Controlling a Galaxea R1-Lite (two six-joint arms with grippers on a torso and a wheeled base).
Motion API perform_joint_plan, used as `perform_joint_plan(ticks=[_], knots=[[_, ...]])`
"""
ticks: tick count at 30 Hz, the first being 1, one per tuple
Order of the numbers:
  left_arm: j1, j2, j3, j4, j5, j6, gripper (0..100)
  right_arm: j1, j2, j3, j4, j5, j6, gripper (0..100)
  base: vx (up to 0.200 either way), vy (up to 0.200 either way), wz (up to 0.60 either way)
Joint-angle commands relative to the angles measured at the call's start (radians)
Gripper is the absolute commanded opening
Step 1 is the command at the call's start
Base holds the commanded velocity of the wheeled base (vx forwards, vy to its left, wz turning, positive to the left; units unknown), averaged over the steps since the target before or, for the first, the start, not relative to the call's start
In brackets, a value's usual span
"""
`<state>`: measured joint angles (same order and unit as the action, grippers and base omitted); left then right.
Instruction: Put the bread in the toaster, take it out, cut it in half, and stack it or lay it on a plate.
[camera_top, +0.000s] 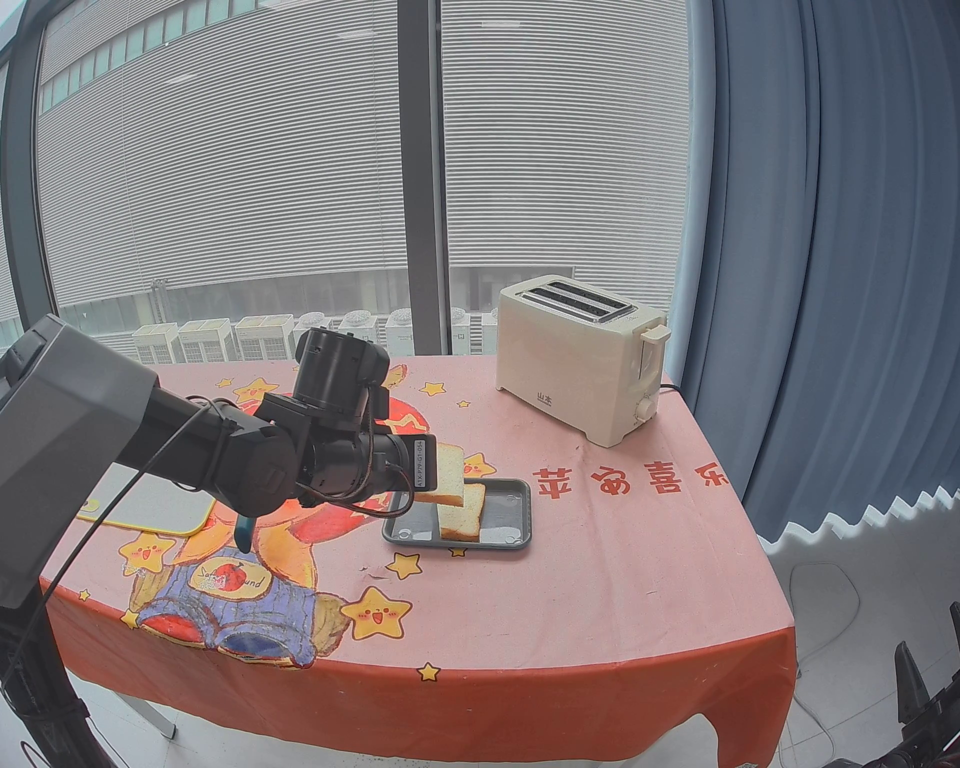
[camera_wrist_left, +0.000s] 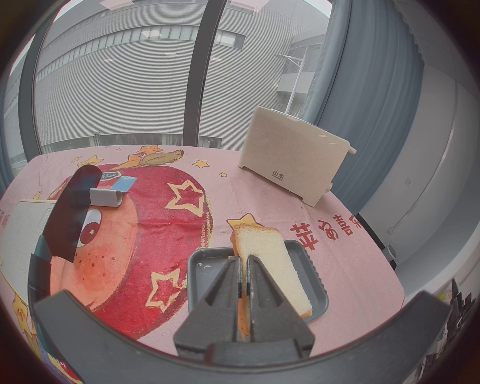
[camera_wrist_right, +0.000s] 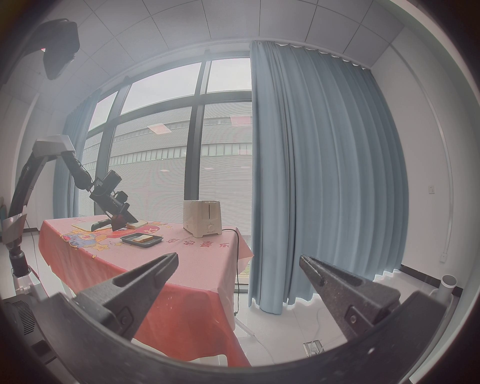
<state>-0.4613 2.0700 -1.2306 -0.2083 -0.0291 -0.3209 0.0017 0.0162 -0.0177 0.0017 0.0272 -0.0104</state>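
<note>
My left gripper (camera_wrist_left: 244, 258) is shut on the edge of a slice of bread (camera_top: 447, 473), holding it nearly flat just above the left end of a dark grey tray (camera_top: 510, 527). A second slice (camera_top: 464, 512) lies in the tray beside it. In the left wrist view the bread (camera_wrist_left: 272, 257) leans out past the fingers (camera_wrist_left: 227, 285) over the tray (camera_wrist_left: 312, 287). The cream toaster (camera_top: 580, 355) stands at the table's back right, both slots empty. My right gripper (camera_wrist_right: 237, 262) hangs open, low and well off the table's right side.
A cream cutting board (camera_top: 150, 505) lies at the table's left edge. A dark-bladed knife (camera_wrist_left: 70, 215) rests by a small grey stand (camera_wrist_left: 105, 196) near it. The toaster's cord runs off the right edge, and a blue curtain (camera_top: 830, 250) hangs close behind.
</note>
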Motion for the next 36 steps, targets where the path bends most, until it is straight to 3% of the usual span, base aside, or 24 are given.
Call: perform_joint_plan(ticks=[1, 5, 36], knots=[[-0.002, 0.025, -0.009, 0.001, 0.0, -0.004, 0, 0.0, -0.015, 0.018, 0.0, 0.0, 0.0, 100, 0.0, 0.0, 0.0], [-0.004, 0.033, -0.01, 0.001, 0.0, -0.029, 0, 0.0, -0.015, 0.018, 0.0, 0.0, -0.002, 100, 0.0, 0.0, 0.0], [-0.004, 0.078, -0.02, 0.0, -0.015, -0.03, 0, 0.0, -0.015, 0.018, 0.0, 0.0, 0.0, 100, 0.0, 0.0, 0.0]])
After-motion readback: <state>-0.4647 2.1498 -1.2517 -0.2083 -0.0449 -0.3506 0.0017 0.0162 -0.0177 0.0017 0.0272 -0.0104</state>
